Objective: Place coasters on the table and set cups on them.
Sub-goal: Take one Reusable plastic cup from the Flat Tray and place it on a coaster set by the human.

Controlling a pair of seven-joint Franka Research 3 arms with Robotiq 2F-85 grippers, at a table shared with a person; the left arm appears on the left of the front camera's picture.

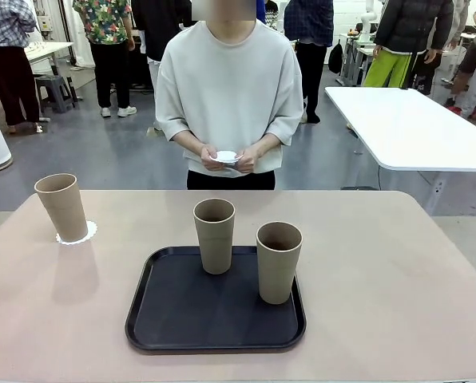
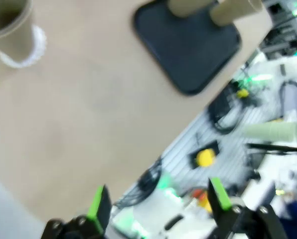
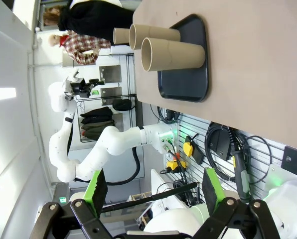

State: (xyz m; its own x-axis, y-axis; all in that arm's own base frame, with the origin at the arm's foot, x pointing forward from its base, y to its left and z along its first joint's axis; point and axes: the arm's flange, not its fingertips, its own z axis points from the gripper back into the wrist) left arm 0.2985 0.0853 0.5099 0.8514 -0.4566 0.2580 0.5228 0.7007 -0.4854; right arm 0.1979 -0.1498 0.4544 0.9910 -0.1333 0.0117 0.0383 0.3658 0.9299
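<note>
left gripper [image 2: 158, 196] and right gripper [image 3: 154, 185] gape empty; wide jaws reaching the near cup [image 1: 279, 262] could topple the far cup [image 1: 214, 235] beside it.

Cups [image 1: 61, 206], three: matte tan-brown, plain.
Coaster [image 1: 89, 234] under the left cup: white, scalloped edge.
Held coaster [image 1: 226, 155]: white.
Tray [image 1: 182, 323]: black, plain.
Surface [image 1: 398, 279]: beige-tan, no pattern.
Person's top [image 1: 230, 88]: pale grey-white, plain.
Side table [image 1: 414, 128]: white.
My left end effector [image 2: 159, 199]: black, with bright green pads [image 2: 98, 203].
My right end effector [image 3: 155, 188]: black, green pads likewise.
My left arm [image 3: 113, 142]: white.
</note>
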